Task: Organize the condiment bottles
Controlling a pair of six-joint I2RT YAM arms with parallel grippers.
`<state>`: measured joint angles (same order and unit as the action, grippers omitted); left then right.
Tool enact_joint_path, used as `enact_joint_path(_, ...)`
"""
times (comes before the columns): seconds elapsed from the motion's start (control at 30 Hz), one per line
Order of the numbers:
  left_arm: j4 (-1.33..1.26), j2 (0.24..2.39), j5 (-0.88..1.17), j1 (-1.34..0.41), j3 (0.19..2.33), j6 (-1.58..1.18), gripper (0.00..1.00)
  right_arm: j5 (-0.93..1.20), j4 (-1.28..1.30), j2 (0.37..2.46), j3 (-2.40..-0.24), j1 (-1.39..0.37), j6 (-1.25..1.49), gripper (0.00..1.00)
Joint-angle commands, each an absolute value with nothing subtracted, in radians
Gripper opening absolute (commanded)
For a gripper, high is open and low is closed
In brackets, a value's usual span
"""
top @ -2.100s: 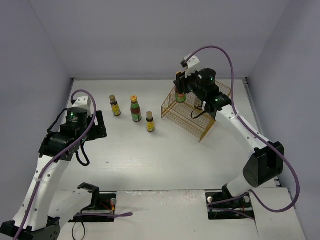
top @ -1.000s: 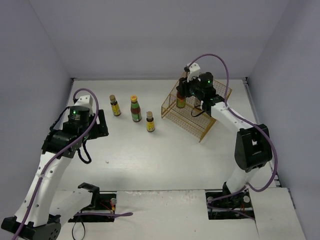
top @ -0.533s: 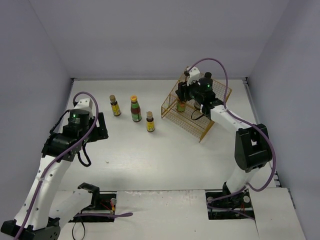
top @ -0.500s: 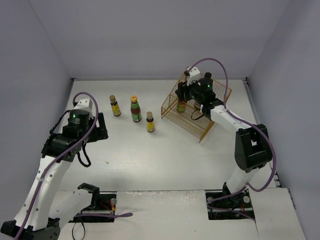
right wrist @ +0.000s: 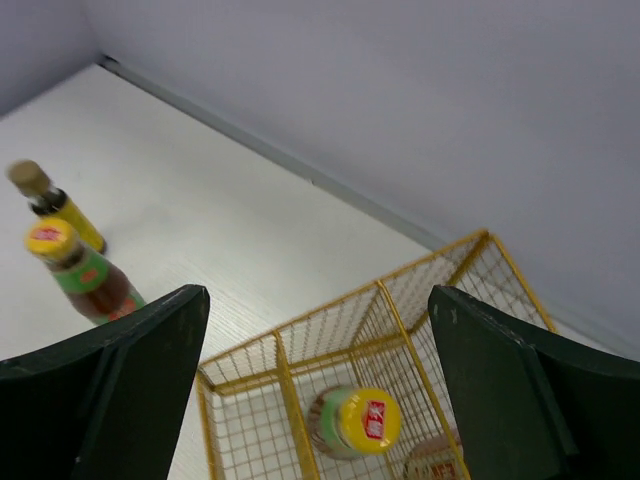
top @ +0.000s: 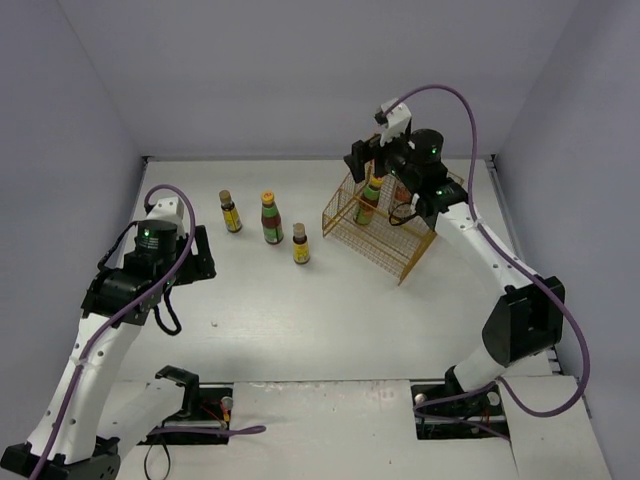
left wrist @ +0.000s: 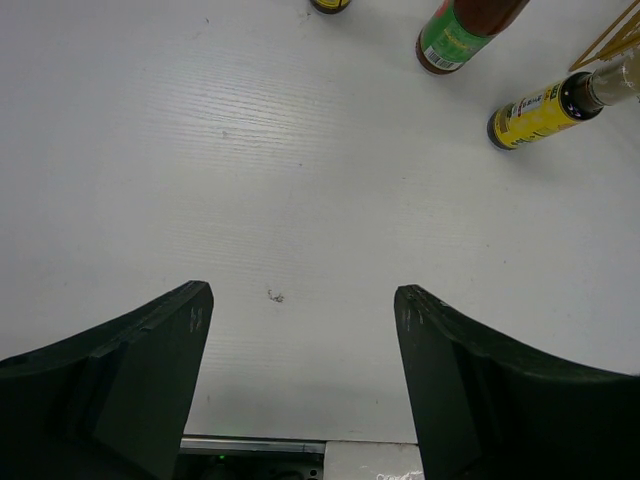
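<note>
In the top view three condiment bottles stand on the table: a short yellow-labelled one (top: 231, 211), a dark orange-capped one (top: 271, 218) and another short yellow-labelled one (top: 300, 244). A further orange-capped bottle (top: 368, 203) (right wrist: 355, 423) stands upright inside the yellow wire basket (top: 405, 250). My right gripper (top: 368, 165) (right wrist: 320, 295) hangs open above that bottle, clear of it. Beside it a brownish cap (right wrist: 435, 462) shows at the bottom edge of the right wrist view. My left gripper (top: 195, 250) (left wrist: 300, 300) is open over bare table, short of the bottles, holding nothing.
The basket sits at the back right, near the rear wall (top: 320, 157). The left wrist view shows the dark bottle's base (left wrist: 455, 35), a yellow-labelled bottle (left wrist: 540, 108) and a corner of the basket (left wrist: 615, 35) ahead. A small speck (top: 213, 323) lies on the table.
My right gripper has opened, let go of the orange-capped bottle inside the basket, and lifted up and back from it. The left arm has barely moved.
</note>
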<state>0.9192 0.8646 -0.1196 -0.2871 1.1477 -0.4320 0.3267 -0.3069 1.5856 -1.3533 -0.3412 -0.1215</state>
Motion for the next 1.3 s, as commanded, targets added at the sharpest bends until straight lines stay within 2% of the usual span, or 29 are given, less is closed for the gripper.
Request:
enact_joint_path(0.0, 0.894, 0.859, -0.126, -0.291, 1.200, -0.436, 0.73, 0.348, -0.273, 1.503, -1.469, -0.402, -0.126, 0.97)
enact_joint_path(0.1, 0.905, 0.854, -0.135, -0.291, 1.207, -0.431, 0.73, 0.363, -0.224, 1.519, -1.512, -0.466, -0.101, 1.00)
enact_joint_path(0.4, 0.920, 0.845, -0.144, -0.291, 1.213, -0.434, 0.73, 0.285, -0.218, 1.664, -1.566, -0.681, -0.055, 1.00)
enact_joint_path(0.57, 0.931, 0.841, -0.147, -0.291, 1.216, -0.442, 0.73, 0.189, -0.236, 1.787, -1.601, -0.733, 0.000, 1.00)
enact_joint_path(0.97, 0.957, 0.838, -0.155, -0.291, 1.220, -0.454, 0.73, 0.104, -0.333, 2.005, -1.681, -0.764, 0.057, 1.00)
enact_joint_path(1.13, 0.962, 0.838, -0.160, -0.291, 1.213, -0.456, 0.73, 0.097, -0.383, 2.066, -1.698, -0.764, 0.058, 0.94)
enact_joint_path(1.27, 0.963, 0.836, -0.169, -0.291, 1.213, -0.451, 0.73, 0.101, -0.400, 2.102, -1.724, -0.764, 0.052, 0.82)
